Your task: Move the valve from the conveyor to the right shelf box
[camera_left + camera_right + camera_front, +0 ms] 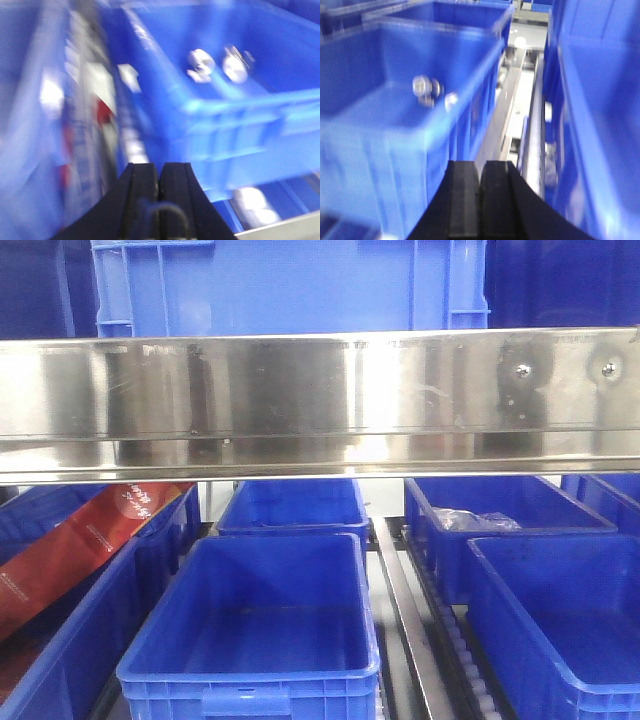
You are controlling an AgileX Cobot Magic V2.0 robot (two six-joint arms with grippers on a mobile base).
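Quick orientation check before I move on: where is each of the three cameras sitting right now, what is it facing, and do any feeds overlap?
Exterior front view: faces the shelf, a steel rail above blue bins; no arm shows.
Left wrist view: behind the closed left gripper, blurred, facing a blue bin holding silvery parts.
Right wrist view: behind the closed right gripper, facing a bin with a silvery fitting.
Shared: both wrist views show blue bins with metal parts; whether it is the same bin is unclear.

Left gripper: black, flat-faced fingers; a thin dark cable loop is seen below.
Right gripper: black, matte, block-shaped fingers, flared base.
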